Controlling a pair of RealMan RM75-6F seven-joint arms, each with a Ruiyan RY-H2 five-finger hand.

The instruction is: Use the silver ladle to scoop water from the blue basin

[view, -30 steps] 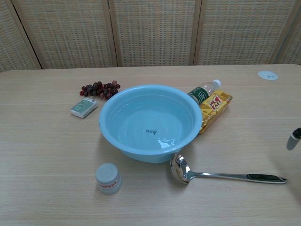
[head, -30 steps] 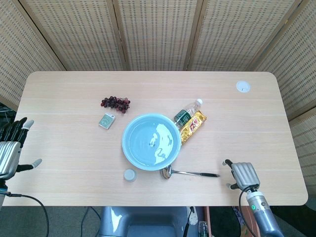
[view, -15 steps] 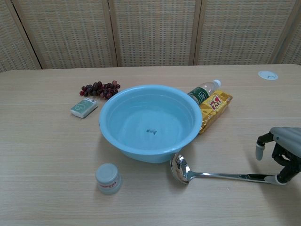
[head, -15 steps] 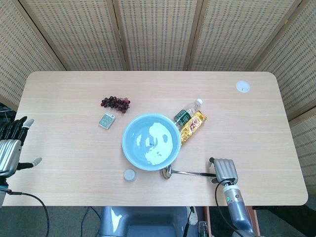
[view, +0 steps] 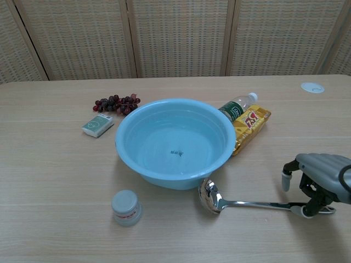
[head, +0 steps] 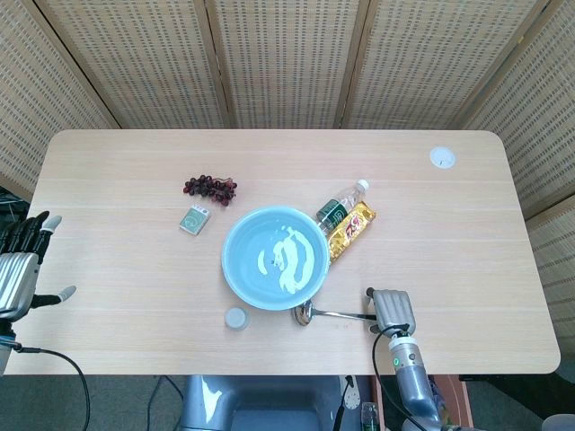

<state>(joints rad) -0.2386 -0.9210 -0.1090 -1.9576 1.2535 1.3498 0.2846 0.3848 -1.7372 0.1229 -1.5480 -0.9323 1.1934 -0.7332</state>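
The silver ladle (head: 337, 315) (view: 249, 205) lies flat on the table in front of the blue basin (head: 226, 269) (view: 164, 181), its bowl toward the basin and its handle pointing right. Water in the basin shows rippling glare. My right hand (head: 393, 310) (view: 319, 175) hovers over the dark end of the handle. Its thumb is at the handle, with the fingertips held apart beyond it. My left hand (head: 18, 269) hangs off the table's left edge, fingers spread and holding nothing; it appears only in the head view.
Grapes (head: 210, 187) (view: 116, 103) and a small green box (head: 194, 219) (view: 98, 125) lie left of the basin. A water bottle (head: 341, 205) (view: 236, 108) and a yellow snack packet (head: 351, 231) (view: 249, 127) lie at its right. A small jar (head: 236, 319) (view: 126, 207) stands near the front.
My right hand has slid left along the front edge, from beyond the ladle's handle onto its dark end. The ladle lies where it was. The left hand has not moved.
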